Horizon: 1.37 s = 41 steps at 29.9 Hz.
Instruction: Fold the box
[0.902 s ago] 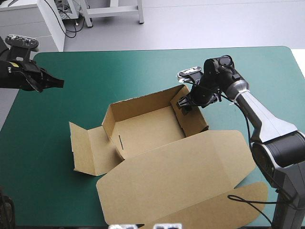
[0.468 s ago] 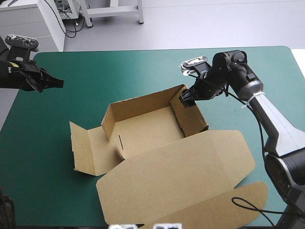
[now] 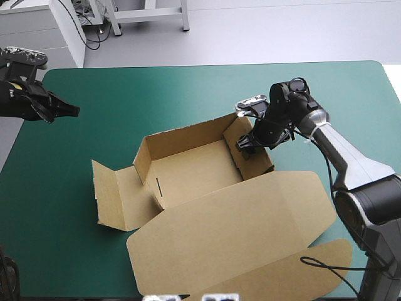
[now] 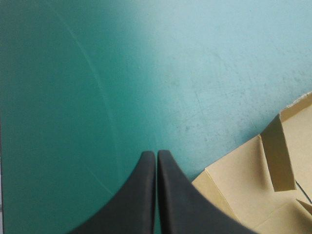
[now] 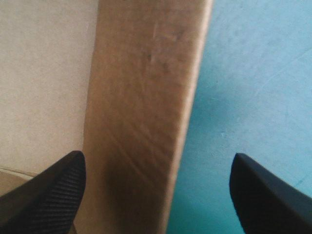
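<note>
My right arm reaches in from the right side of the table (image 3: 156,88), elbow bent, wrist turned down over the box (image 3: 188,172). My right hand (image 3: 246,142) hangs at the box's right wall (image 3: 258,157), near its far corner. The hand is spread wide. In my right wrist view the wall's top edge (image 5: 146,97) runs between my two black fingers: one fingertip (image 5: 63,180) sits over the inside of the tray, the other (image 5: 258,185) over the teal-green cover (image 5: 253,73) outside. I cannot tell whether either finger touches the board.

My left arm is held out level at the table's far left corner, well apart from the box. My left hand (image 3: 66,110) is pressed to a single point, fingers together with nothing between them. In its wrist view the hand (image 4: 156,154) aims across bare cover (image 4: 146,73), the brown board (image 4: 243,190) ahead and to one side.

Count: one box, mid-table, as an open tray. Three walls stand up. One lid (image 3: 232,232) lies flat toward the near edge. One side flap (image 3: 116,197) lies flat on the left. Two hands, two fingers each.
</note>
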Motion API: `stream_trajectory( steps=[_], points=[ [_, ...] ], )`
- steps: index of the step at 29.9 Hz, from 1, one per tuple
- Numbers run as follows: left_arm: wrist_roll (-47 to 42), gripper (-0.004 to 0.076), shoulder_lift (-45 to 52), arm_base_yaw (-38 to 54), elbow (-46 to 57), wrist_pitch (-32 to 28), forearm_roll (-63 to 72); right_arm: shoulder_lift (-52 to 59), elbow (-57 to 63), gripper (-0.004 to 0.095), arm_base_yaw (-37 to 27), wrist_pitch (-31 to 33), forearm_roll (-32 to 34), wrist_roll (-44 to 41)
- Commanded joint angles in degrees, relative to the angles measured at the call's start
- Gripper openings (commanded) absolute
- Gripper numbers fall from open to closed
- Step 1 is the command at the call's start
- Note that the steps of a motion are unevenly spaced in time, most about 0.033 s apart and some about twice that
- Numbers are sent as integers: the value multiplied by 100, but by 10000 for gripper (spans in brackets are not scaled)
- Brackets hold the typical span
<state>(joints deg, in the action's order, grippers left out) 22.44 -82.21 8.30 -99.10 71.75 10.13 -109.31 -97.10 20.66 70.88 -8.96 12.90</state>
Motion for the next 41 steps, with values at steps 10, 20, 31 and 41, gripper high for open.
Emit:
stream_trajectory(
  steps=[10,20,31,41],
  points=[
    [-54,-8,215,-17,-142,199,67,-118,-102,559,13,62,-185,70],
    [-67,-8,215,-17,-142,199,119,-93,-102,-16,2,62,-185,210],
    [-178,-8,215,-17,-142,199,109,948,-340,-19,-191,62,-22,243],
    [-178,-8,215,-17,-142,199,-36,2387,-354,-19,-1142,62,-42,353]
  ],
)
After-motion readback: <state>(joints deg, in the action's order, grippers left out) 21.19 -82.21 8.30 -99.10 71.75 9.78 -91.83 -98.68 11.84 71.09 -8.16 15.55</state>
